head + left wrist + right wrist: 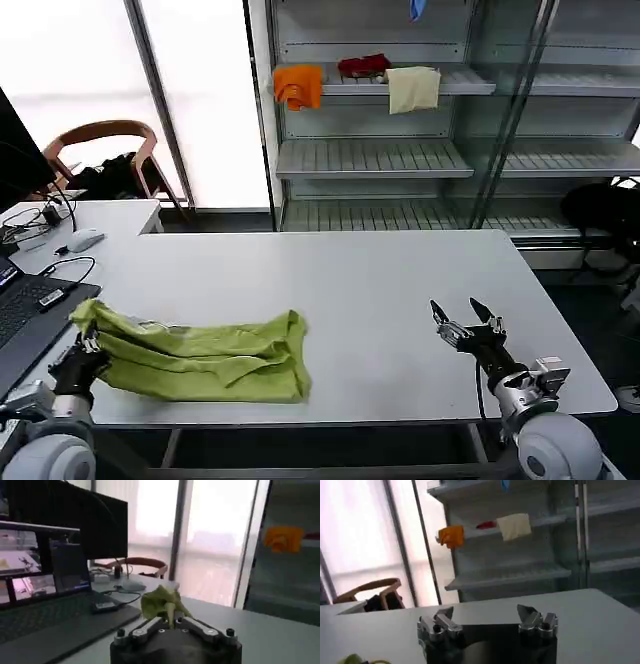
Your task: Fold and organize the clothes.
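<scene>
On the far left we see a laptop (25, 305) lying at the table's near-left edge, with a mouse (84, 240) farther back on a smaller white table. Just right of the laptop, our left gripper (85, 350) is raised above the near-left corner of the white table (400, 290), its fingers clamped on the left end of the lime T-shirt (205, 360). In the left wrist view a bunched peak of the T-shirt (165, 605) rises from between the closed fingers, with the laptop (50, 615) and a dark monitor (75, 520) beyond it.

The T-shirt lies rumpled and partly folded along the near edge of the table, stretching from the left gripper rightward to about the table's middle.

Farther right, well apart from the shirt, our right gripper (466, 318) hovers over bare tabletop near the near-right corner, its fingers spread apart and holding nothing. The right wrist view shows the same gripper (487, 617) with the two fingertips wide apart.

Behind the table, on a shelf unit (380, 160), an orange cloth (298, 86) hangs left of a cream cloth (413, 88).
</scene>
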You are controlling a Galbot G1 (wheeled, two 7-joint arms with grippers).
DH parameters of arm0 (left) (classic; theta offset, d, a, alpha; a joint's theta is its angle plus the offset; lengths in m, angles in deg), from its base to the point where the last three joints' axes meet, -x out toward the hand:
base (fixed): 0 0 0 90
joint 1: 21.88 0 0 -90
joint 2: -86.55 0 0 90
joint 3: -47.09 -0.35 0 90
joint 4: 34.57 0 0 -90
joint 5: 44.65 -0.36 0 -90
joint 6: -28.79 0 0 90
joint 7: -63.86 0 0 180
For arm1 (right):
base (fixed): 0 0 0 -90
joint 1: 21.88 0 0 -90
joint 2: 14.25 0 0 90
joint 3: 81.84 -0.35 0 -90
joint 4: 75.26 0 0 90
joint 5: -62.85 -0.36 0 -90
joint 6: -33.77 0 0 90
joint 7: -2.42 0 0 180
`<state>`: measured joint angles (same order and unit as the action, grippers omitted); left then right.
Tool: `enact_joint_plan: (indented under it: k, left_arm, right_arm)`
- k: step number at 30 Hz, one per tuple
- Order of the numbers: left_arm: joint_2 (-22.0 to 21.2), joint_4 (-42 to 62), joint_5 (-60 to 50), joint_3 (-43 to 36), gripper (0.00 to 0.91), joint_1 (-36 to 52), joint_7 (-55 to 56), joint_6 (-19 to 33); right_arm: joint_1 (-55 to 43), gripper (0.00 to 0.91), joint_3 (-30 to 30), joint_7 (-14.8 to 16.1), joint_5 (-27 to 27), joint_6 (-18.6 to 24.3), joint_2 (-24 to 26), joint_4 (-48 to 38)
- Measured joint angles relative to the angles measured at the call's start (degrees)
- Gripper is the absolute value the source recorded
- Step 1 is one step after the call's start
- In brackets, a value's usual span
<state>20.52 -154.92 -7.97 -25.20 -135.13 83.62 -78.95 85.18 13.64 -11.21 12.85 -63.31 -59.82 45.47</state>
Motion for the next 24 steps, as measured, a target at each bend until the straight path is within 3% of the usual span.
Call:
enact_joint_plan:
  k: [11,24]
  left_arm:
    - [-2.8,-4.2,-8.8,-10.3,0.0,0.5,-3.8,2.6]
    - [-7.3,1.5,-22.7,-27.4,0.0,0.8,-6.5,7.8]
  right_arm:
    - [0.4,0.867,-0.1,0.3,0.3,0.0,-0.3,-0.1]
    - [0.2,0.836,0.4,0.6,0.6,0.2,-0.6,-0.8]
